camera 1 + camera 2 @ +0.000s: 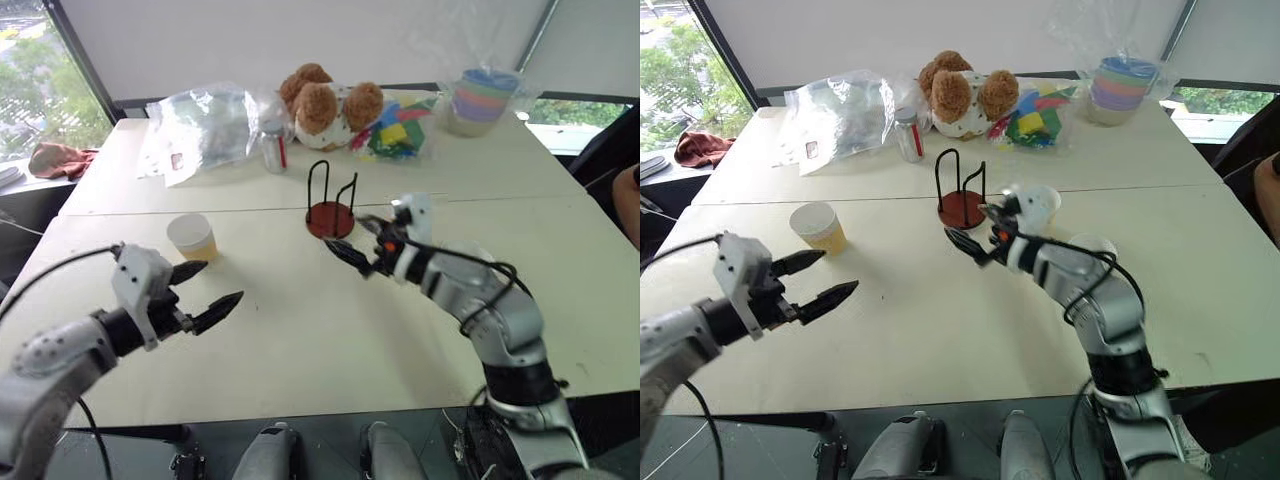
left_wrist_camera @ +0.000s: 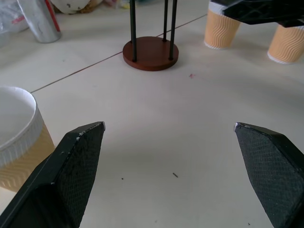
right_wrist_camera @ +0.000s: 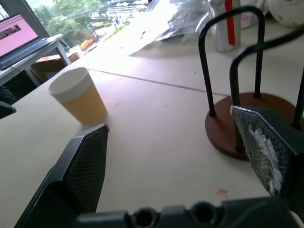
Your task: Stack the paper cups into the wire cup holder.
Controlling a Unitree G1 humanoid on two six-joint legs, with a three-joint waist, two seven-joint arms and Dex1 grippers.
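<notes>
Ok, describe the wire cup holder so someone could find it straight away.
Start at the teddy bear at the far side of the white table. Just in front of it stands the wire cup holder: a round red-brown disc with thin black wire loops rising from it, empty.

We read no text, brand, number or sign anywhere. Silver can point(image 1: 273, 148) beside clear plastic bag point(image 1: 205, 125) carries red stripe, lettering too small for us to make out. Bag shows small red-and-white label point(image 1: 177, 160), illegible. Laptop screen point(image 3: 18, 32) in right wrist view glows pink with dark lines we cannot read. Paper cups point(image 1: 192, 238) plain, unprinted.
</notes>
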